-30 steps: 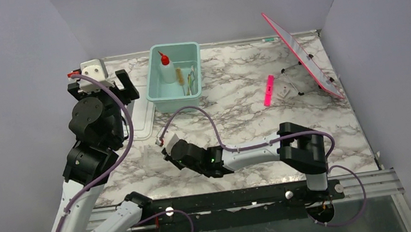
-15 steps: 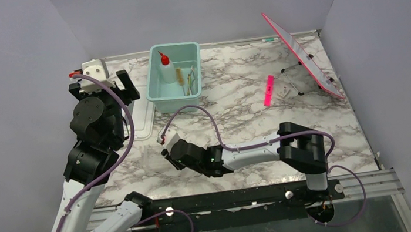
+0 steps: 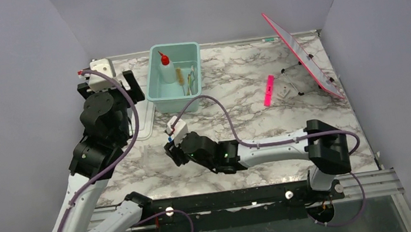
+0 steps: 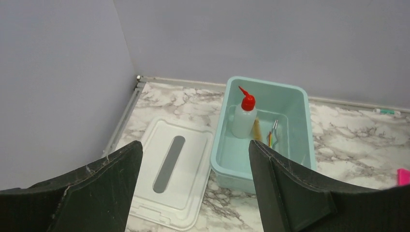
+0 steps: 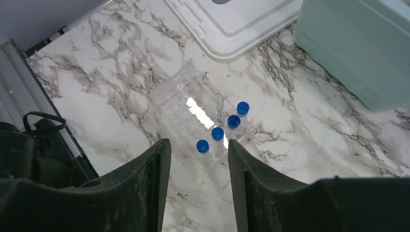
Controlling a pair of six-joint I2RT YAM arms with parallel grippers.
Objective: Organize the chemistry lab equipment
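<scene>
The squeeze bottle with the red nozzle [image 3: 166,67] stands in the teal tub [image 3: 180,98], with the wire tongs [image 3: 191,79] beside it. Both also show in the left wrist view, bottle [image 4: 243,118] and tongs [image 4: 273,133]. Several blue-capped vials [image 5: 233,122] stand in a clear rack [image 5: 186,99] on the marble. My right gripper [image 5: 198,145] is open and hovers just above the near end of the vial row; in the top view [image 3: 173,152] it hides part of the rack. My left gripper [image 4: 193,150] is open and empty, high over the lid and tub [image 4: 232,166], and shows in the top view [image 3: 106,88].
The white lid [image 4: 169,174] with a grey slot lies flat left of the tub. A pink strip [image 3: 269,90] lies at the right, beside a tilted pink-edged board on a stand [image 3: 302,57]. Grey walls close off the left, back and right.
My right arm has lifted and its wrist has moved a little toward the tub. My left gripper has shifted slightly right and back. Nothing was grasped.
</scene>
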